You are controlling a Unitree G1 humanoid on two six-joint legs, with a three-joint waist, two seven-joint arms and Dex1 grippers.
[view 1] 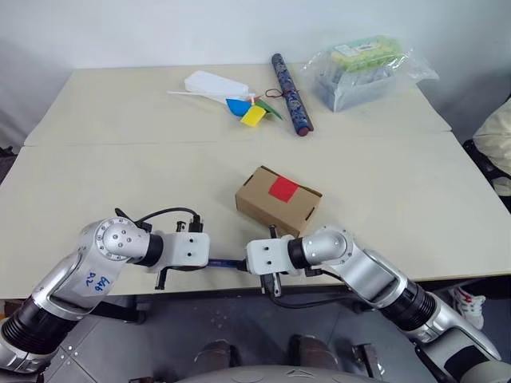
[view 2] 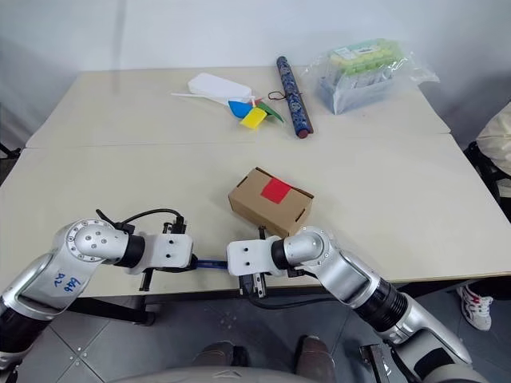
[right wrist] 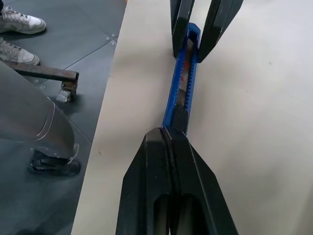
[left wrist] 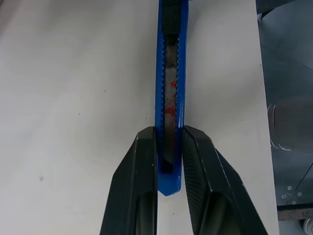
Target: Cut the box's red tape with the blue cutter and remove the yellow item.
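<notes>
The brown cardboard box stands closed in the middle of the table, with the red tape on its top face. The blue cutter lies along the table's near edge, in front of the box. My left gripper is shut on one end of the cutter. My right gripper faces it from the other side, its fingers pressed together on the opposite end. In the head view the two grippers meet nose to nose with the cutter bridging them. The yellow item is in plain view.
At the table's far side lie a long dark patterned tube, a clear plastic bag of green-topped packs, a white object and coloured paper pieces. The table's near edge drops off just below the cutter. A person's shoe stands at the right.
</notes>
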